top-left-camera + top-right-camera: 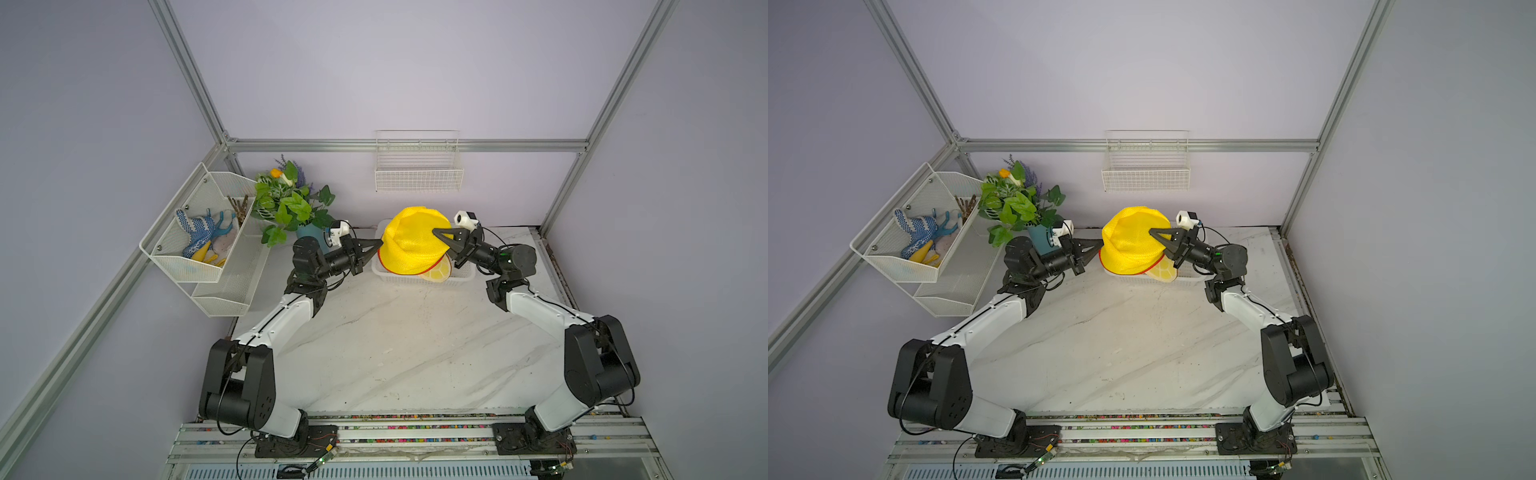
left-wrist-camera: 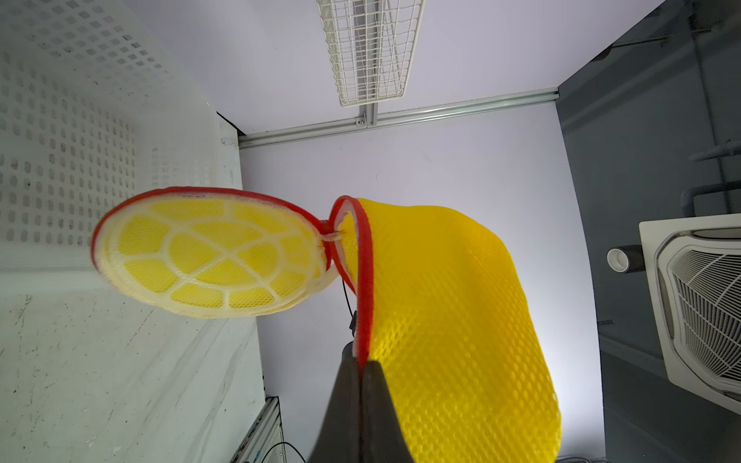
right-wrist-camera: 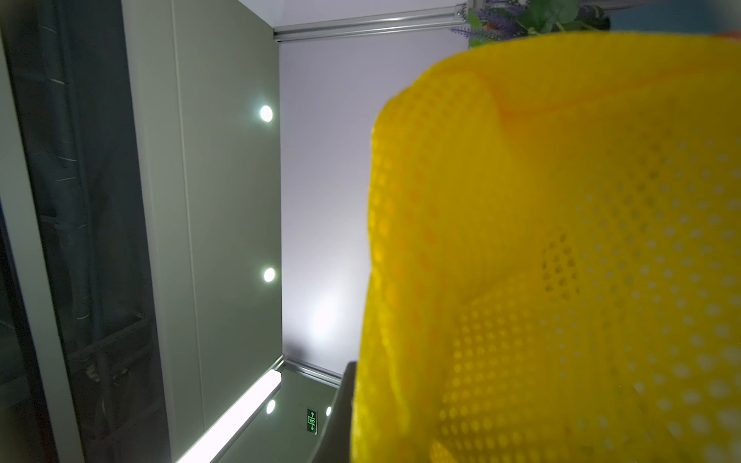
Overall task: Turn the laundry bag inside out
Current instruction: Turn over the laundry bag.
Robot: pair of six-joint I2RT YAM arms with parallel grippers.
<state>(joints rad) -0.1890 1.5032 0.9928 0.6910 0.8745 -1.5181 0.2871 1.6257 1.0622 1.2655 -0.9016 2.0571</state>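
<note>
Marble-patterned table [image 1: 395, 345] stretches in front, between the two arms. Further back, the left gripper [image 1: 377, 244] is closed tight on the red zipper trim [image 2: 364, 280] at the edge of the laundry bag [image 1: 409, 243]; the left wrist view shows this grip clearly. The right gripper [image 1: 438, 235] pinches the yellow mesh on the opposite side, its jaws narrow. The bag is held up between them, above the white perforated basket [image 1: 463, 277], with its opening turned downward. Its round end panel [image 2: 208, 252] hangs open from the rim. Behind, a wire basket [image 1: 417, 168] is fixed on the wall.
</note>
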